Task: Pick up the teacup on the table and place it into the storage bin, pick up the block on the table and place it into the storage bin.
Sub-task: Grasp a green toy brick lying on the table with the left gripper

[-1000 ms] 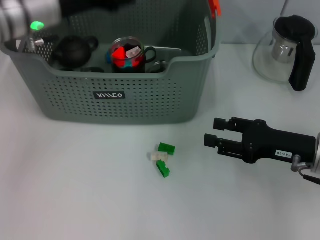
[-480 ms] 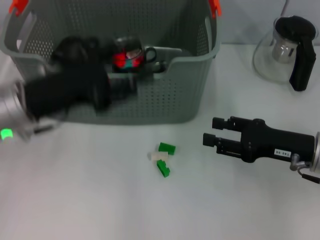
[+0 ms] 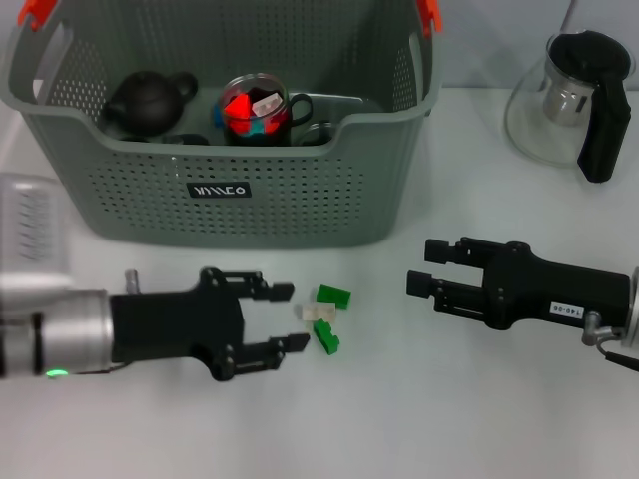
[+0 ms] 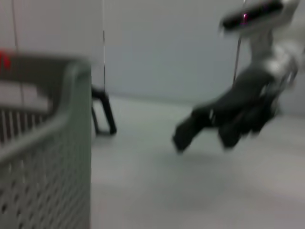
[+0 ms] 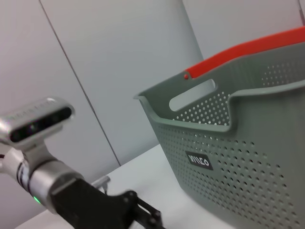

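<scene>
The grey perforated storage bin (image 3: 300, 215) stands at the back left; it also shows in the right wrist view (image 5: 248, 152) and the left wrist view (image 4: 43, 157). Inside it stand a glass teacup (image 3: 255, 108) with a dark handle and red contents, and a black teapot (image 3: 148, 100). The block (image 3: 324, 317), a small cluster of green and white bricks, lies on the table in front of the bin. My left gripper (image 3: 288, 317) is open, low over the table, fingertips just left of the block. My right gripper (image 3: 423, 265) is open and empty, to the block's right.
A glass kettle (image 3: 571, 100) with a black handle stands at the back right. The pale perforated housing of my left wrist camera is at the left edge. The right wrist view shows my left arm (image 5: 81, 198) in front of the bin.
My left arm has come away from over the bin and down to the table, and its open gripper now sits beside the block. The right arm has hardly moved.
</scene>
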Motion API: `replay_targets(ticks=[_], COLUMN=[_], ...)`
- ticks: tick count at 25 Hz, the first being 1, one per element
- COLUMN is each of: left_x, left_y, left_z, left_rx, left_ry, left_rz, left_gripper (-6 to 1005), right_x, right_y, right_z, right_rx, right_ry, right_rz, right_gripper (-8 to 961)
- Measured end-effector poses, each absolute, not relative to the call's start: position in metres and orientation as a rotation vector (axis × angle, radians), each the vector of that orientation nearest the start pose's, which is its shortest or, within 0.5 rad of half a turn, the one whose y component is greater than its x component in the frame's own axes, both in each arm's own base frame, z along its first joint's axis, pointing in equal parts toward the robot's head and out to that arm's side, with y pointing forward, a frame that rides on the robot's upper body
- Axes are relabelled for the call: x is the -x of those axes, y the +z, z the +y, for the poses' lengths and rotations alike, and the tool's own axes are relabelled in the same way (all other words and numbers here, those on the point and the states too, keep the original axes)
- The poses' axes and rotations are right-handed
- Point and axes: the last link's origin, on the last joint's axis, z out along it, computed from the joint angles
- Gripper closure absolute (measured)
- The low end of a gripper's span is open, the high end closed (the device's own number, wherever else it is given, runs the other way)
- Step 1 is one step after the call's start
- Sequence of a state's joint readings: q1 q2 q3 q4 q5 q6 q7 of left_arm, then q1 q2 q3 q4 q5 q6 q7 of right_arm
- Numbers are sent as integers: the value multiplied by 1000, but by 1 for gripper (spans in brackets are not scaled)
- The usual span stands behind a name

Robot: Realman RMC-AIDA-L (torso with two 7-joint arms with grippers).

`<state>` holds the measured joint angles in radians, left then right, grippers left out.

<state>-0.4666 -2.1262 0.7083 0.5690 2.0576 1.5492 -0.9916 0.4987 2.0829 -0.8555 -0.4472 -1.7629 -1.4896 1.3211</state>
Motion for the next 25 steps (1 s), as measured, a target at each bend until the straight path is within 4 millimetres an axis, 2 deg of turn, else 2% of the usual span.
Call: replay_targets(ticks=[4, 7, 25], left_x=[281, 278, 283], left_y=[-64, -76, -101], left_z=[293, 290, 297], left_rx=[2800, 2821, 2762], left_ry=[-529, -520, -443], left_rz=[-231, -198, -232], left_gripper=[430, 430, 429], right_x=[-267, -271, -273], right_y=[-39, -37, -36], right_z=[308, 306, 306], right_rx=[2680, 2670, 2655], right_ry=[883, 879, 882], right_rz=[807, 821, 828], right_gripper=[279, 280, 279])
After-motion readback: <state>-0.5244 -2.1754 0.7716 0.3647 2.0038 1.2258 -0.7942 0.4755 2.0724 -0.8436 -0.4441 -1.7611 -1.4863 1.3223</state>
